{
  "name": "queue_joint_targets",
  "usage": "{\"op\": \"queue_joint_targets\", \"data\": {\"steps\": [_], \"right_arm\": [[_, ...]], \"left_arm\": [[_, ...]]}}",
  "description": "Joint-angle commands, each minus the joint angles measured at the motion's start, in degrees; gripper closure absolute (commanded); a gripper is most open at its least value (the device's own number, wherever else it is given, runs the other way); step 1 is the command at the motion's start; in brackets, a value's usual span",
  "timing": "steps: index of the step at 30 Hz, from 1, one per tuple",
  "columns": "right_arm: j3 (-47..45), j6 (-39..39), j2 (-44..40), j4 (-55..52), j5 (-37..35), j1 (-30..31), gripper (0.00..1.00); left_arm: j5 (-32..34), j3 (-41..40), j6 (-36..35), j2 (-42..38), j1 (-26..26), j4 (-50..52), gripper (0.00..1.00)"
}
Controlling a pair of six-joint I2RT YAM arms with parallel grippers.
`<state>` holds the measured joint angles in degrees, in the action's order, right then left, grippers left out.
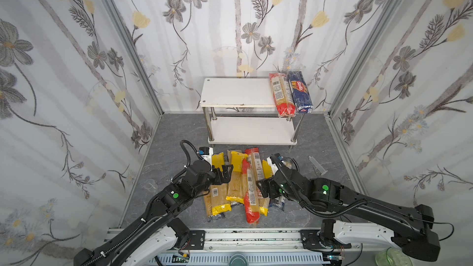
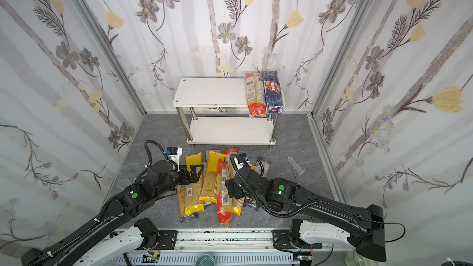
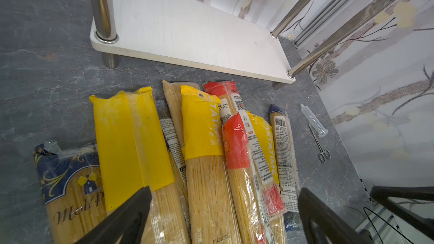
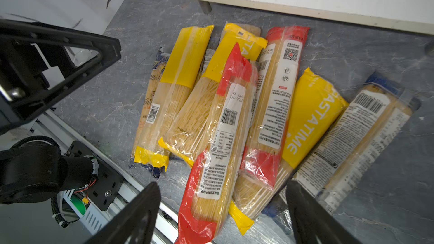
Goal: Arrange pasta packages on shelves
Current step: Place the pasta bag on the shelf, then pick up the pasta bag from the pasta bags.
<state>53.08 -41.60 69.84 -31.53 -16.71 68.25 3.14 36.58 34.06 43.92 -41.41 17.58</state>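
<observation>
Several pasta packages (image 1: pixel 240 182) with yellow, red or dark-blue ends lie heaped on the grey floor in front of the shelves (image 1: pixel 235 90). On the top board's right end lie a red-ended pack (image 1: pixel 281 94) and a dark-blue Barilla pack (image 1: pixel 300 92). The lower board (image 1: pixel 250 130) is bare. My left gripper (image 1: pixel 225 172) (image 3: pixel 225 192) hangs open over the heap's left side, touching nothing. My right gripper (image 1: pixel 263 188) (image 4: pixel 222 185) is open over the heap's near right side. A red-ended pack (image 4: pixel 218 137) lies below, between its spread jaws, which stand apart from it.
A clear syringe (image 1: pixel 317 166) and thin metal scissors (image 3: pixel 320 144) lie on the floor to the right of the heap. A clear cup (image 1: pixel 150 184) stands at the left. Flowered walls close three sides. The metal rail (image 1: pixel 243 236) runs along the front.
</observation>
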Motion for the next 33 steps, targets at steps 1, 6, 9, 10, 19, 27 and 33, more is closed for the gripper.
{"op": "queue_joint_targets", "data": {"steps": [1,6,9,10,19,27,33], "right_arm": [[-3.1,-3.7,1.9,10.3,4.1,1.4,0.15],[-6.9,-4.9,6.2,14.5,7.4,2.1,0.14],[-9.4,-5.9,8.6,18.9,10.1,2.1,0.14],[-9.5,-6.1,9.7,20.0,10.8,2.0,0.14],[-11.1,-6.8,19.3,22.7,13.7,2.0,0.14],[-10.4,-7.2,25.4,22.1,14.1,1.9,0.14],[-8.6,-6.8,26.8,21.6,14.7,1.4,0.31]], "left_arm": [[-0.6,-0.6,2.8,-0.2,0.0,0.0,0.0],[-0.1,0.1,2.3,0.1,0.0,0.5,0.0],[0.2,1.5,1.3,1.4,0.0,1.0,0.0],[0.3,2.0,1.0,1.9,0.0,1.2,0.0],[1.8,5.9,-1.9,4.7,0.1,2.1,0.0],[2.5,7.2,-3.4,5.5,0.5,2.5,0.0],[2.6,7.7,-4.1,5.7,0.7,2.5,0.0]]}}
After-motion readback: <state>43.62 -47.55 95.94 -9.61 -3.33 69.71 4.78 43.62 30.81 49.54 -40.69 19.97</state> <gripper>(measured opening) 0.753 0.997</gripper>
